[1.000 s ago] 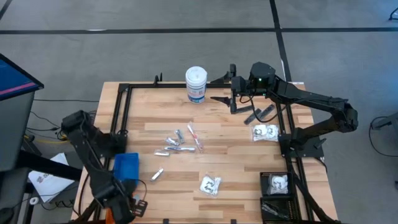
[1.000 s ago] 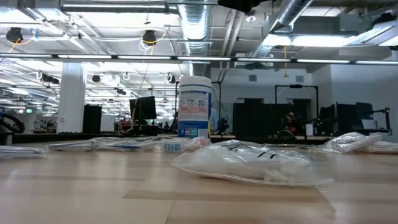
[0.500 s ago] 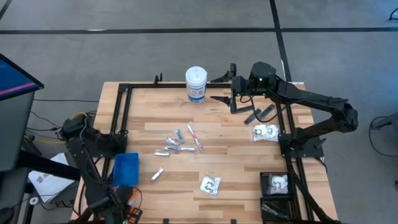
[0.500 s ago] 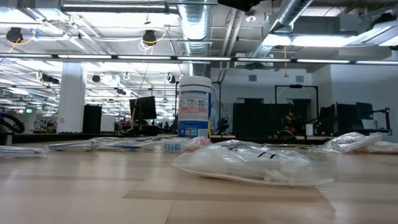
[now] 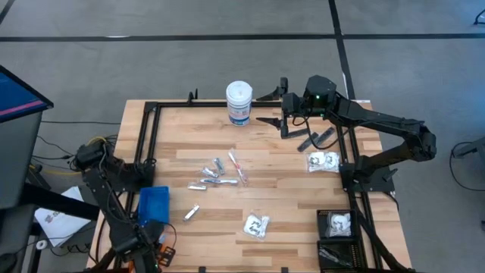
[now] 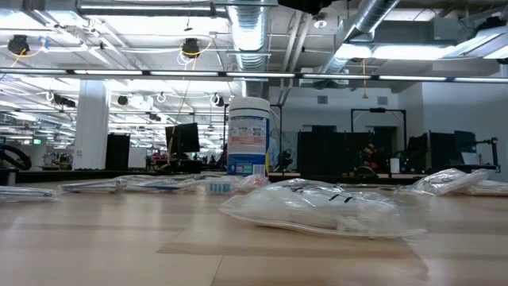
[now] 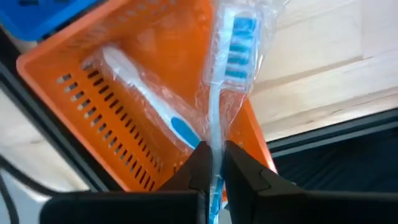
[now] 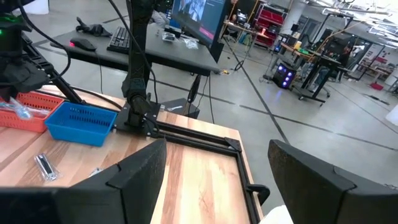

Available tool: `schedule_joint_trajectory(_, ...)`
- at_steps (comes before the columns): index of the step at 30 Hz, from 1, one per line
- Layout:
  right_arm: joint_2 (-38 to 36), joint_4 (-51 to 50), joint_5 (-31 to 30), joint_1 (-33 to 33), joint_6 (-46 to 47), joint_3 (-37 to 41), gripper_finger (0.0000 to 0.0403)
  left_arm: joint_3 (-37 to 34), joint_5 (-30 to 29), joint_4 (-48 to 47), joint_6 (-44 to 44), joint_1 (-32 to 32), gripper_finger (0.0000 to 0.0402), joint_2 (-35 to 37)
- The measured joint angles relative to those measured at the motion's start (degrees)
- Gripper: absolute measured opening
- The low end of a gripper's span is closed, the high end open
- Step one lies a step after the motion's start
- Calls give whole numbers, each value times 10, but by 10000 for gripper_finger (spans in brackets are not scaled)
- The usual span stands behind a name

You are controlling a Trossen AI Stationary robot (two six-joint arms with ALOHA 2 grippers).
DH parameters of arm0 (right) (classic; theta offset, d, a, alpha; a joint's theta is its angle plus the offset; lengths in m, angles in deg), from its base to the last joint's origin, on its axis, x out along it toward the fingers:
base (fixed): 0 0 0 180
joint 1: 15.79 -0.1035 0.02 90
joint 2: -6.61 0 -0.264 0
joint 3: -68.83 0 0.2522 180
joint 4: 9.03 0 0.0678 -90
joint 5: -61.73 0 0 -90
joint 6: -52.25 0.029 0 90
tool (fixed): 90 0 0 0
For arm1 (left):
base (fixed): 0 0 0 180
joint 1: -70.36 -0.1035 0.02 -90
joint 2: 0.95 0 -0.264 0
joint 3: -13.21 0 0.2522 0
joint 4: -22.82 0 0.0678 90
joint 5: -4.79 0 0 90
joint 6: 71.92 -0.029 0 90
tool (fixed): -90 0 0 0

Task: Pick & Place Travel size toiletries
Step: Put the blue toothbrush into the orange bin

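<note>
My left gripper (image 7: 213,167) is at the table's near left corner (image 5: 146,244), shut on a clear-wrapped toothbrush (image 7: 231,56) over the orange bin (image 7: 93,93). A second wrapped toothbrush (image 7: 146,99) lies in that bin. My right gripper (image 5: 279,106) hangs open above the far side beside the white canister (image 5: 239,102). On the table lie silver tubes (image 5: 212,173), white-and-red sticks (image 5: 238,167), one lone tube (image 5: 192,213), clear packets (image 5: 256,225) (image 5: 323,161) and black pieces (image 5: 317,138). In the low view a packet (image 6: 317,208) lies in front. My left gripper pinches the wrapped toothbrush between its two fingers on the handle (image 7: 215,134), wrapper and all. The brush runs on past the fingertips, along the fingers. Its blue bristle head (image 7: 241,38) stands beyond them, over the orange bin's rim, clear of the toothbrush lying inside.
A blue bin (image 5: 153,205) sits next to the orange one at the near left. Black bins (image 5: 339,225) at the near right hold a packet. A black frame rail (image 5: 144,140) borders the wooden table (image 5: 288,189); bare wood lies between the items.
My left arm has swung back toward the table's near left corner, its elbow moving left and its gripper sinking lower beside the blue bin. The right arm and the things on the table have kept still.
</note>
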Motion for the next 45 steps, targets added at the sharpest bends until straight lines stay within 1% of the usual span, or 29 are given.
schedule_joint_trajectory(2, 0, 0, 0, 0, 0, 0, 276, 5, -37, -10, -4, 3, 14, 5)
schedule_joint_trajectory(3, 0, 2, 0, 0, 0, 0, 276, 8, -43, -16, -8, 3, 14, 11)
schedule_joint_trajectory(5, 0, 4, 0, 0, 0, 0, 276, 15, -24, -27, -2, 4, 14, 25)
schedule_joint_trajectory(6, 0, 7, 0, 0, 0, 0, 276, 18, -4, -28, 0, 5, 14, 29)
schedule_joint_trajectory(8, 0, 7, 0, 0, 0, 0, 276, 18, 56, -35, 7, 5, 14, 33)
schedule_joint_trajectory(9, 0, 8, 0, 0, 0, 0, 276, 18, 74, -41, 11, 6, 14, 35)
schedule_joint_trajectory(11, 0, 8, 0, -2, 0, 0, 276, 18, 85, -48, 14, 9, 14, 38)
schedule_joint_trajectory(19, 0, 8, 0, -3, 0, 0, 276, -15, 77, -51, -5, 6, 14, 38)
schedule_joint_trajectory(24, 0, 8, 0, -3, 0, 0, 276, -43, 70, -8, -55, -10, 14, 35)
schedule_joint_trajectory(28, 0, 9, 0, -3, 0, 0, 276, -56, 67, -4, -93, -18, 14, 26)
schedule_joint_trajectory(33, 0, 9, 0, -3, 0, 0, 276, -74, 67, 5, -93, -15, 20, 25)
schedule_joint_trajectory(35, 2, 9, 0, -3, 0, 0, 276, -77, 54, 9, -92, -15, 24, 25)
schedule_joint_trajectory(39, 23, 19, 0, -4, 0, 1, 276, -81, 10, 18, -91, -17, 34, 25)
schedule_joint_trajectory(45, 62, 60, -2, -2, 0, 0, 276, -81, 2, 52, -78, -22, 44, 26)
